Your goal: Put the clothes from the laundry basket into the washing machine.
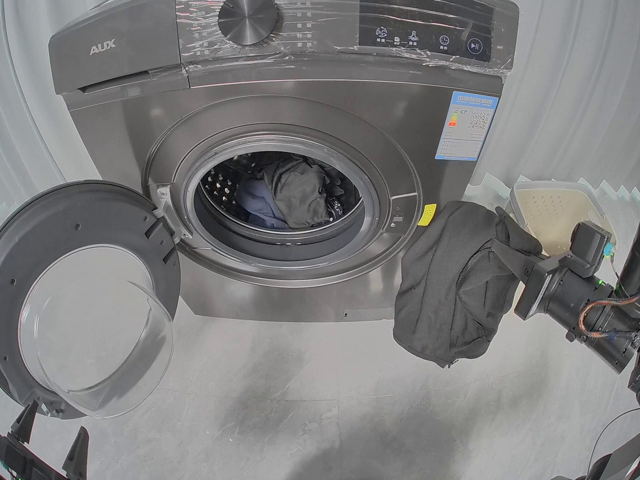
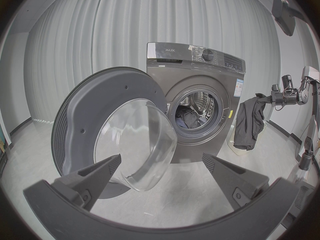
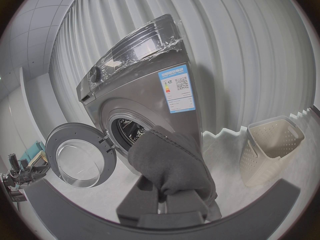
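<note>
The grey washing machine [image 1: 280,101] stands with its round door [image 1: 80,288] swung wide to the left. Dark clothes [image 1: 297,191] lie inside the drum. My right gripper [image 1: 510,251] is shut on a dark grey garment [image 1: 453,281], which hangs in the air to the right of the drum opening, in front of the machine's lower right corner. In the right wrist view the garment [image 3: 173,160] drapes over the fingers. The cream laundry basket [image 1: 560,211] stands on the floor at the machine's right. My left gripper [image 2: 160,170] is open, low near the door.
The open door [image 2: 113,124] and its clear bowl jut out over the floor on the left. Grey floor [image 1: 300,395] lies free in front of the machine. White curtains [image 1: 580,88] hang behind.
</note>
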Available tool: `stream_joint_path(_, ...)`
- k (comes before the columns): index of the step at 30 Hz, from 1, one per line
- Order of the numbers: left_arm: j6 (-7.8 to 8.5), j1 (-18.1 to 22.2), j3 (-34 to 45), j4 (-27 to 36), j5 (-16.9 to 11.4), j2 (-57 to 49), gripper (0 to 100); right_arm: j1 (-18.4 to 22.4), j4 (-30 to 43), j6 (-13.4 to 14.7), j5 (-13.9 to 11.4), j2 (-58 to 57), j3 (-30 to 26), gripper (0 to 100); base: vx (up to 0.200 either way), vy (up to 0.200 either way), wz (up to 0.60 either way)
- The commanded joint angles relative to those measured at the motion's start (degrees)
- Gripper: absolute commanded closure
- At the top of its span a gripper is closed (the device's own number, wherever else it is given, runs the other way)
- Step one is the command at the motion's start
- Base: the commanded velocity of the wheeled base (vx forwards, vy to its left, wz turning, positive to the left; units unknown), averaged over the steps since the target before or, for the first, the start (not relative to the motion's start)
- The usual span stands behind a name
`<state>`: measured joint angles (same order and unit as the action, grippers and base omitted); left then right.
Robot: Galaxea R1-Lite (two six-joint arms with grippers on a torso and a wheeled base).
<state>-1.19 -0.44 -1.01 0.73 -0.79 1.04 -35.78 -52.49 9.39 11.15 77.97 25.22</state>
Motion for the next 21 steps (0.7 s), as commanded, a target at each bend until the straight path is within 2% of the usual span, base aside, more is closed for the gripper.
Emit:
stream_joint_path(1,-0.04,0.0,0.57,-0.03,0.0,-0.25,0,0.1,0.02,0.02,0.01,0.08,0.0,100,0.0,0.0,0.0)
stream_joint_path(18,-0.04,0.0,0.57,-0.03,0.0,-0.25,0,0.1,0.02,0.11,-0.08,0.16,-0.44,100,0.0,0.0,0.0)
stream_joint_path(21,-0.12,0.0,0.57,-0.03,0.0,-0.25,0,0.1,0.02,0.11,-0.08,0.16,-0.44,100,0.0,0.2,0.0)
